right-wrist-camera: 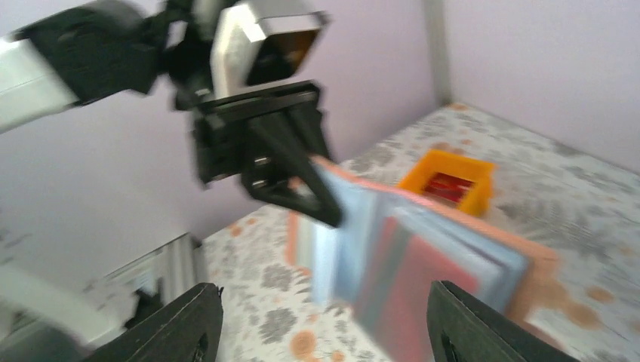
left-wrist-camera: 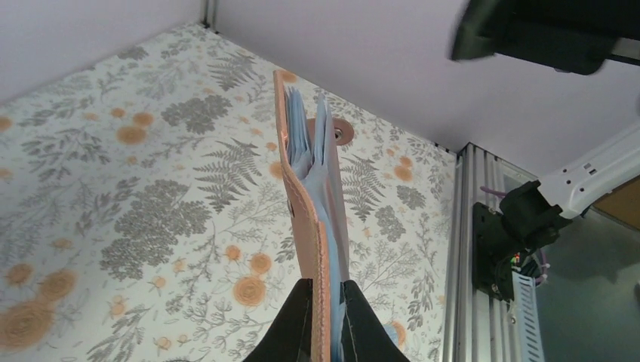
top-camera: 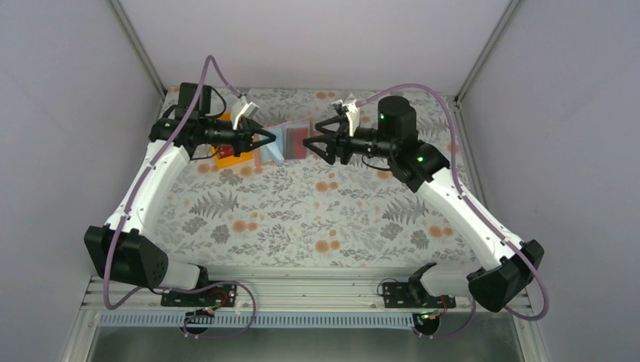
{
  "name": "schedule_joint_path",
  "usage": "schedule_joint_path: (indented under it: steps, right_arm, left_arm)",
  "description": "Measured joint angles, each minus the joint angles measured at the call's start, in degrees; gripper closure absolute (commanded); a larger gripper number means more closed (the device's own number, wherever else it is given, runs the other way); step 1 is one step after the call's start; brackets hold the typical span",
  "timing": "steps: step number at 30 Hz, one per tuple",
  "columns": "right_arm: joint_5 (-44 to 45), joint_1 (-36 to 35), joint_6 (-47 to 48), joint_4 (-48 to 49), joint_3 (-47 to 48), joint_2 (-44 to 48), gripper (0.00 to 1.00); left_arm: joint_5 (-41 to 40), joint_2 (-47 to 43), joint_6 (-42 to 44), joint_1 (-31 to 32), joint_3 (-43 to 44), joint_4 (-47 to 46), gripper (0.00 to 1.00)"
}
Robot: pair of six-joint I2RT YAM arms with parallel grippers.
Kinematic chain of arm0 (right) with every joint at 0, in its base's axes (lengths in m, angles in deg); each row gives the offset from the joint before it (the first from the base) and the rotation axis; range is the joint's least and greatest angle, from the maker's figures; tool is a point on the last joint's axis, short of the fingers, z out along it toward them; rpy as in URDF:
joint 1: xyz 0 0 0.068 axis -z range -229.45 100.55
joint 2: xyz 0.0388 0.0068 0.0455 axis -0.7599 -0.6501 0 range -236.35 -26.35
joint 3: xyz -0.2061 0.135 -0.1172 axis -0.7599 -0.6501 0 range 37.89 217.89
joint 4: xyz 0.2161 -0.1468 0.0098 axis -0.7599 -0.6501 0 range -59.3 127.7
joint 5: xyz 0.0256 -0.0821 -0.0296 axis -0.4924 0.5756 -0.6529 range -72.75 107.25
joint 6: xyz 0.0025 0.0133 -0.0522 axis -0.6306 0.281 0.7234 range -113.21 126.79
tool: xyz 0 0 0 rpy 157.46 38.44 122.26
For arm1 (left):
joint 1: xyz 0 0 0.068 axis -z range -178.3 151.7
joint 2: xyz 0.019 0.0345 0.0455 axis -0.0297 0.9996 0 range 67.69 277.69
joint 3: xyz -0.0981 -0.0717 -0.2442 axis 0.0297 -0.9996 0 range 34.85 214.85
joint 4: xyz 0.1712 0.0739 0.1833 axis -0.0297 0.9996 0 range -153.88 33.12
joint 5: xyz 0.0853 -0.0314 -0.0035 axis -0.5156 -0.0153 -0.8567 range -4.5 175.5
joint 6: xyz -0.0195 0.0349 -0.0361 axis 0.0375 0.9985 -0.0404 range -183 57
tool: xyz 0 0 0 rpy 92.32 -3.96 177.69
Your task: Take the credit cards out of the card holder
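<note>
Top view: both arms reach toward the far middle of the floral table (top-camera: 302, 219). Their grippers face each other with the wallet (top-camera: 289, 137) between them, lifted off the cloth. The left gripper (top-camera: 272, 139) pinches the wallet's left edge. In the left wrist view its black fingers (left-wrist-camera: 290, 328) are closed narrowly on the tan leather and blue lining. The wallet stands edge-on there, its leaves slightly fanned, with a round snap tab (left-wrist-camera: 341, 133) showing near its far end.

The right gripper (top-camera: 309, 143) sits just at the wallet's right edge. In the right wrist view its fingers (right-wrist-camera: 181, 332) are spread wide, and the opened wallet lies ahead of the gap between them. That view is blurred, but a reddish card (right-wrist-camera: 411, 283) shows tucked among the blue pockets.

An orange tray (right-wrist-camera: 453, 157) rests on the table beyond the wallet; in the top view it lies below the left gripper. Red cards (right-wrist-camera: 445, 187) lie inside it.
</note>
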Motion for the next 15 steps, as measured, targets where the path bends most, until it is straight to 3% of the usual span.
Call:
schedule_joint_path:
  steps: [6, 15]
  right_arm:
    - [-15.23, 1.14, 2.64, 1.66, -0.17, 0.11, 0.19]
    - [-23.30, 3.08, 3.50, 4.17, -1.27, -0.90, 0.16]
  left_arm:
    - [-2.05, -0.61, 2.75, 0.00, 3.39, 1.99, 0.98]
    - [-3.34, -1.09, 8.22, 0.02, 13.66, 7.37, 0.98]
